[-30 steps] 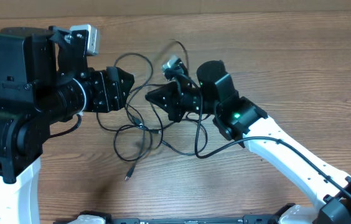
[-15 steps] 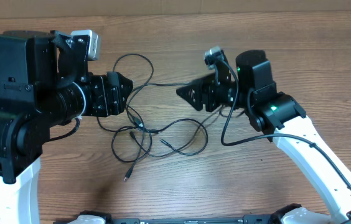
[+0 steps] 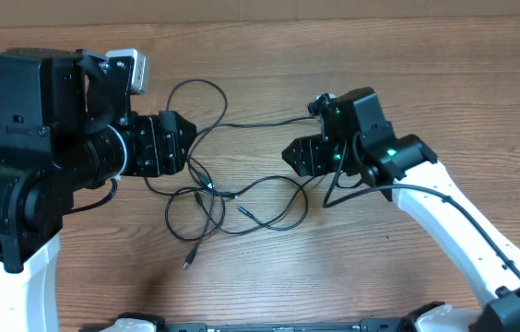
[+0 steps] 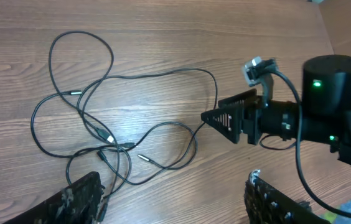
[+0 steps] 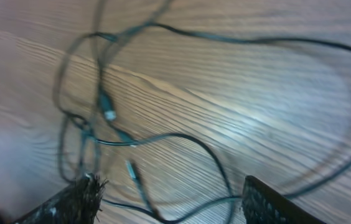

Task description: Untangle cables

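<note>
The cables [image 3: 203,183] are thin black cords lying in loose overlapping loops on the wooden table between the two arms. One strand [image 3: 251,123] stretches right toward my right gripper [image 3: 289,154], and a small plug [image 3: 189,263] lies at the near end. My left gripper [image 3: 189,140] points right at the tangle's left edge, open with nothing between its fingers. In the left wrist view the cables [image 4: 109,138] lie ahead of that open gripper [image 4: 175,199]. The right gripper [image 5: 172,205] is open over blurred cables [image 5: 107,112], with a strand lying on the table beneath its jaws.
The right arm's own thicker black wire [image 3: 334,194] hangs in a loop beside its wrist. The table's far edge [image 3: 260,11] runs along the top. A dark base [image 3: 269,326] sits at the near edge.
My right gripper has left the middle of the tangle, moved right and opened. The cables have been drawn out to the right into wider loops. The left arm has barely moved.
</note>
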Robot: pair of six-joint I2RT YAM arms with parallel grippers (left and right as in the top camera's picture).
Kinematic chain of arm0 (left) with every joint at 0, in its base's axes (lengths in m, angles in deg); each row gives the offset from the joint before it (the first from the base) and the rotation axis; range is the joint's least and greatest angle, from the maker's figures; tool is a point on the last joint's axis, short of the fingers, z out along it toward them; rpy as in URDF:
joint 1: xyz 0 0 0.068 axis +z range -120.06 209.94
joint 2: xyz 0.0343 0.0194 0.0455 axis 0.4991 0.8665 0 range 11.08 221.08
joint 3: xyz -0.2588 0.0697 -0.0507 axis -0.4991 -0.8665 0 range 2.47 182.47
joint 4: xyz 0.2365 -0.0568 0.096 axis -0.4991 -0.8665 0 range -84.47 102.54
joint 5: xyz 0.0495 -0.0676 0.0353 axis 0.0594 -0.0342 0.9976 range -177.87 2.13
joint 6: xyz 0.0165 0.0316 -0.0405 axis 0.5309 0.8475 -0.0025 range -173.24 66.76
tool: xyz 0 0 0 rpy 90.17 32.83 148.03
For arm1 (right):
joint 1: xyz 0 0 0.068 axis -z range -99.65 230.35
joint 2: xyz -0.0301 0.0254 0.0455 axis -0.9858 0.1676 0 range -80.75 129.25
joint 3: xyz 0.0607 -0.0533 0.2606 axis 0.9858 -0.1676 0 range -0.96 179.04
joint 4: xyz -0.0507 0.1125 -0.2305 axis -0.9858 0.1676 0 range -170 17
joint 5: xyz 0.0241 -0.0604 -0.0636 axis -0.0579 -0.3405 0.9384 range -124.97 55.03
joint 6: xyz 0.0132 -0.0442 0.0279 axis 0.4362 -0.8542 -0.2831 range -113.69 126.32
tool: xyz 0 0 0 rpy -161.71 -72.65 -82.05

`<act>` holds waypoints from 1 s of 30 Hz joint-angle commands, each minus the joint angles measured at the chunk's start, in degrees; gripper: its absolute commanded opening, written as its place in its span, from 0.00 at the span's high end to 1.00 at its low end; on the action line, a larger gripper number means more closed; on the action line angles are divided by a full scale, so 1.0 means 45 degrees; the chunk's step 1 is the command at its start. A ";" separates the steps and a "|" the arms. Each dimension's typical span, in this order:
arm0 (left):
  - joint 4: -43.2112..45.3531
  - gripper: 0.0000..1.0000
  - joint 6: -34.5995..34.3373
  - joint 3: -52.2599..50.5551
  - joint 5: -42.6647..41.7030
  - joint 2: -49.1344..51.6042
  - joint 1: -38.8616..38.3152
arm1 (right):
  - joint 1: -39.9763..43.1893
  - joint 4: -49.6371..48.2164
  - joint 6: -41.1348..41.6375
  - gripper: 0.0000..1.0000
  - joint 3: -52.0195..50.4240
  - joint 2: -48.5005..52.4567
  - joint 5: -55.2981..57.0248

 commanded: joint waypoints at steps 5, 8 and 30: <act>-0.0015 0.27 0.0432 0.0253 0.0078 -0.0005 -0.0083 | 0.0015 0.0403 0.1015 0.22 0.0131 0.0714 0.2948; -0.0019 0.27 0.0432 0.0253 0.0073 -0.0005 -0.0083 | 0.0015 0.0418 0.1020 0.21 0.0107 0.1020 0.3313; -0.0160 0.26 0.0471 0.0253 0.0078 -0.0005 -0.0083 | 0.0607 0.0651 0.1263 0.21 0.0049 0.3274 0.4153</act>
